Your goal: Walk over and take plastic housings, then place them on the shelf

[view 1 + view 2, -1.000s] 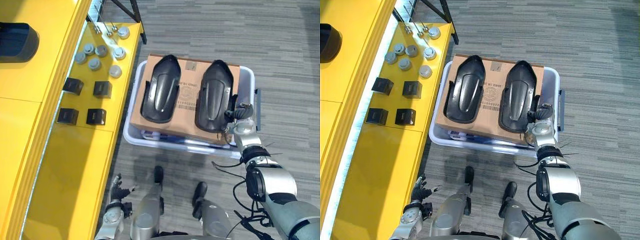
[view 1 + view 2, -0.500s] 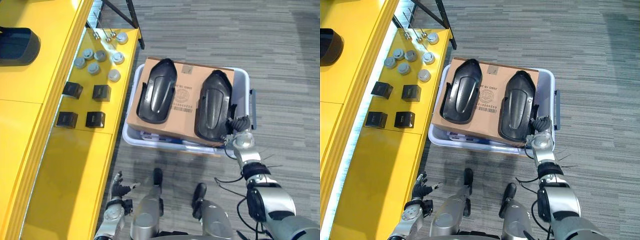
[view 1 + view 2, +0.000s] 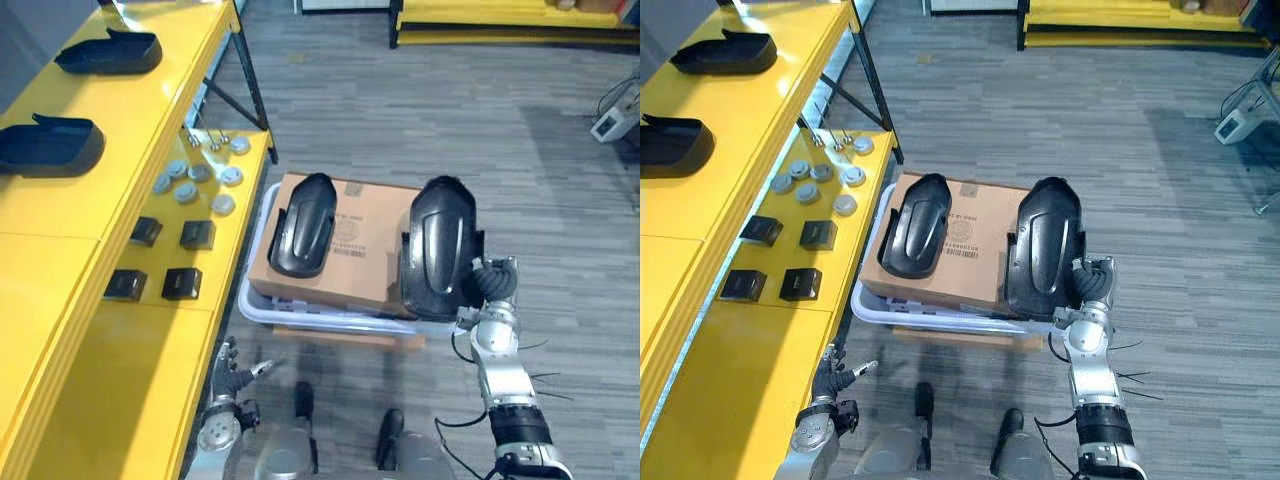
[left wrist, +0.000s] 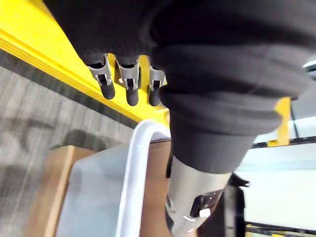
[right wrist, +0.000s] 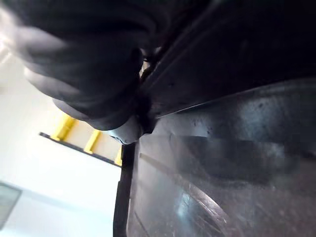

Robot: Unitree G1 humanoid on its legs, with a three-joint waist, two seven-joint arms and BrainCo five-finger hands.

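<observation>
One black plastic housing lies on a cardboard box [image 3: 352, 250] inside a white bin [image 3: 300, 312], and another is held above it. The left housing [image 3: 303, 225] lies flat. The right housing [image 3: 440, 250] is held tilted up off the cardboard, with my right hand [image 3: 492, 285] shut on its near right edge; its glossy shell [image 5: 237, 148] shows up close in the right wrist view. My left hand [image 3: 232, 372] hangs low beside the yellow shelf [image 3: 120, 130], fingers [image 4: 128, 84] relaxed and empty. Two more black housings [image 3: 110, 52] [image 3: 48, 147] rest on the shelf's top level.
The lower yellow ledge carries several grey round caps [image 3: 190, 180] and small black blocks [image 3: 160, 260]. A black shelf brace [image 3: 235, 95] slants down by the bin. Grey carpet spreads to the right, with a white device [image 3: 612, 122] at its far right.
The camera has tipped up, showing more shelf and floor. My right hand has lifted the right housing off the cardboard, so it is now held above the box.
</observation>
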